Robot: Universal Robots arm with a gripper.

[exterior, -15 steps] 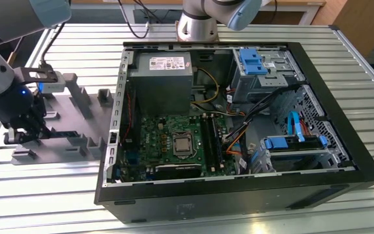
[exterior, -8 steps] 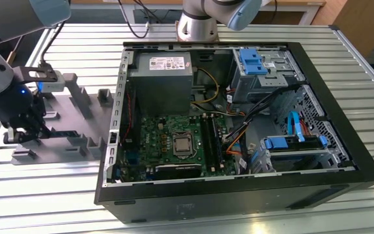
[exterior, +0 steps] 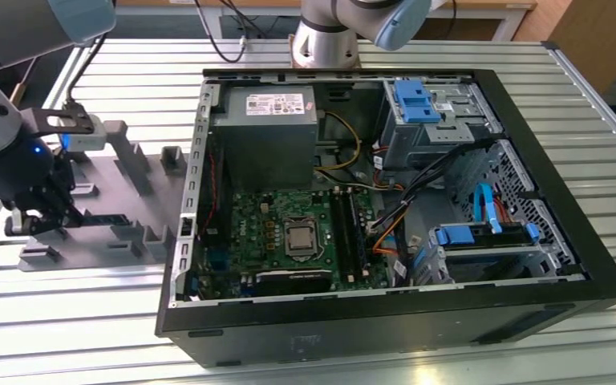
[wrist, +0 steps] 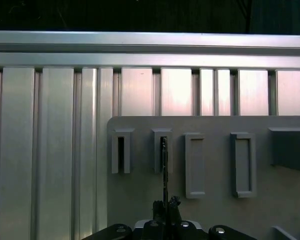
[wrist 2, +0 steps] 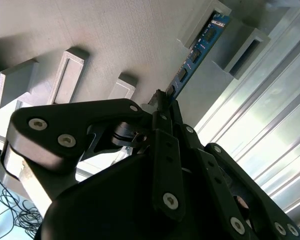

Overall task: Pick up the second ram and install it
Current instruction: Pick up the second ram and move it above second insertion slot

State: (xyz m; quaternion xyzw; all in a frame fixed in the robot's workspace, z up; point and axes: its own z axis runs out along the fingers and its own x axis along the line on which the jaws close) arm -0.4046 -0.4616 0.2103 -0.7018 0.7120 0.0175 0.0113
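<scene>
- Gripper [wrist 2: 162, 100]: fingers narrow, pinched on the near end of the second ram [wrist 2: 197, 47]; looks like a closed grasp on the board edge.
- In the first wrist view the gripper [wrist: 165, 205] lines up with the ram [wrist: 164, 165], which is seen edge-on as a thin dark line running away from the fingertips.
- The ram is a blue board with dark chips. Its far end sits at a slot block of the grey holder tray [wrist 2: 90, 30], so it looks still seated or barely lifted; can't tell which.
- Other slot blocks on the tray [wrist: 135, 195] are beside it. The one just next to the ram's slot looks empty.
- The tray lies on the slatted metal table [wrist: 55, 150].
- In the exterior view the gripper [exterior: 35, 220] is low over the tray [exterior: 110, 188], on the exterior view's left, well apart from the open computer case [exterior: 394, 329].
- Motherboard [exterior: 265, 233] lies flat in the case, with the long black memory slots [exterior: 349, 233] beside the processor socket. Can't tell whether any stick is seated there.
- Progress judgement: the grasp is made and the pickup is at its start. Carrying the ram to the case and pressing it into a slot are not yet done.
</scene>
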